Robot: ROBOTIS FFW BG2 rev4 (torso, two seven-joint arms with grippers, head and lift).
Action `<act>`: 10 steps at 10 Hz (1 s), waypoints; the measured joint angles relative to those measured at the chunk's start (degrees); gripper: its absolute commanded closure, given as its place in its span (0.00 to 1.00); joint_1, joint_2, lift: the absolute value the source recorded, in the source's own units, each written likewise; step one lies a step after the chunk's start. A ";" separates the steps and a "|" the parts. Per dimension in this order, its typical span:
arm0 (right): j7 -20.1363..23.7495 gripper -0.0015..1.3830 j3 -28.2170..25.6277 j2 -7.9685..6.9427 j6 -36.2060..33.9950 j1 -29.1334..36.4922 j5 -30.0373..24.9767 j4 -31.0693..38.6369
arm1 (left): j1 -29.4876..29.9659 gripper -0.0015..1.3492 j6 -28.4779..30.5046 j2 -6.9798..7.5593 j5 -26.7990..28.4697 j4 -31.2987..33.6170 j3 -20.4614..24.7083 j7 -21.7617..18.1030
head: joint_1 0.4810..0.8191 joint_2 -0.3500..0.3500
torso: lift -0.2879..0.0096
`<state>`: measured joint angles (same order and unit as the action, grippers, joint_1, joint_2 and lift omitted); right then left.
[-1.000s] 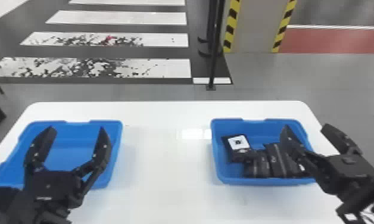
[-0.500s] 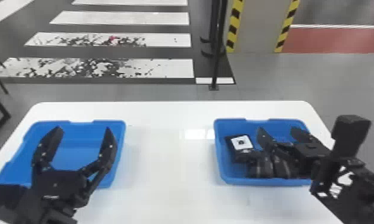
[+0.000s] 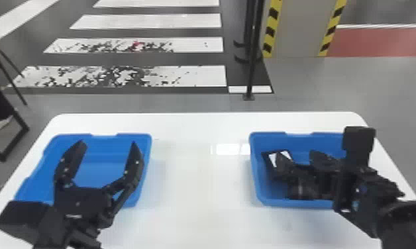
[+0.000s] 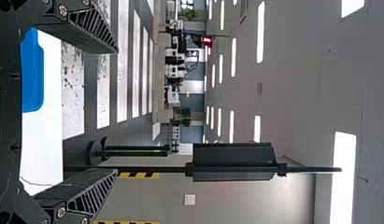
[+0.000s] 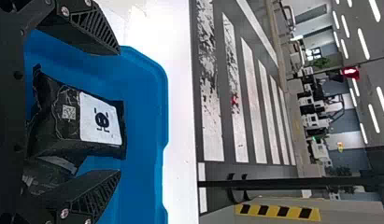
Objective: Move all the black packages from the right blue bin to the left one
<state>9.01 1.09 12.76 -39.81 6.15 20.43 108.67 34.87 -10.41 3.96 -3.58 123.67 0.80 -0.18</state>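
Right gripper (image 3: 296, 157) spread, inside right blue bin's (image 3: 256, 172) rim, near black package (image 5: 68, 133)

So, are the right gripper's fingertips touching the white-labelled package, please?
Apart: the right wrist view shows blue bin between the package and both fingertips of the right gripper.

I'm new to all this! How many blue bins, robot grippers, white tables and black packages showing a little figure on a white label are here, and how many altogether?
Blue bins: 2, left bin and right bin
Grippers: 2, left gripper and right gripper
White table: 1
Black package with figure label: 1
Total: 6
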 measured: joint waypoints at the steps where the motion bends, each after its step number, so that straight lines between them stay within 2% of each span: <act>1: -0.04 0.09 1.13 0.18 -1.27 -1.46 -0.38 -1.56 | 0.00 0.10 0.00 0.06 -0.06 -0.09 -0.03 -0.06 | 0.63 0.57 | 0.52; 5: -0.50 0.10 3.38 0.84 -2.61 -5.95 -0.93 -7.84 | -0.17 0.10 0.12 0.28 -0.08 -0.41 -0.24 -0.37 | 0.63 0.57 | 0.52; 8: -0.49 0.23 3.69 0.95 -4.31 -6.56 -0.87 -8.39 | -0.35 0.10 -0.47 0.34 0.86 -0.43 -0.09 -0.40 | 0.63 0.57 | 0.52; 10: -0.63 0.24 3.71 1.03 -6.45 -6.59 -1.10 -8.47 | -0.67 0.10 -1.90 0.41 3.43 -0.43 -0.16 -0.39 | 0.63 0.56 | 0.52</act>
<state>8.38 4.80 13.79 -46.26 -0.43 19.33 100.19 34.20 -12.31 4.37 -0.15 123.24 0.63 -0.56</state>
